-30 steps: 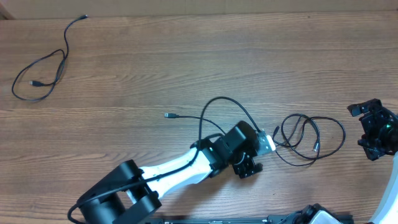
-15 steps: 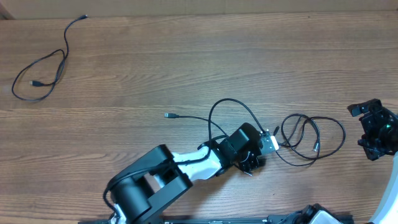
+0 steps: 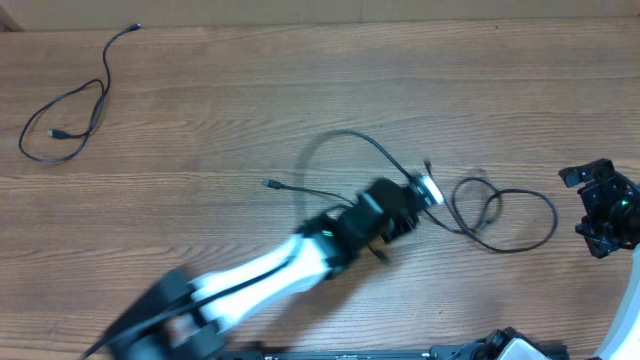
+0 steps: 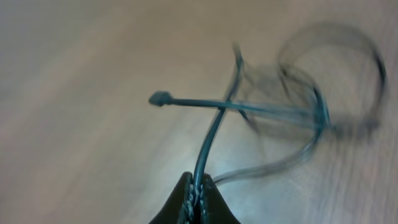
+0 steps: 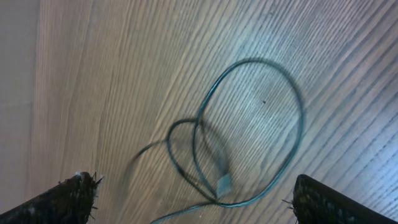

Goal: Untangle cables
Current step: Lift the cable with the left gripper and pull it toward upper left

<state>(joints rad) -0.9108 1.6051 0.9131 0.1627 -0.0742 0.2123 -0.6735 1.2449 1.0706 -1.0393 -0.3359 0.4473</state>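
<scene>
Because motion smears the left arm [image 3: 290,265] across the table [image 3: 250,70], its outline is hard to make out from overhead. The wrist view, blurred too, shows the left gripper [image 4: 196,190] pinched together on the middle cable [image 4: 214,134], mid-table. Near the right edge, the right gripper [image 3: 603,210] hangs with its fingers [image 5: 71,193] apart beside the coiled cable [image 5: 199,124]. The third cable [image 3: 102,95] lies far left.
</scene>
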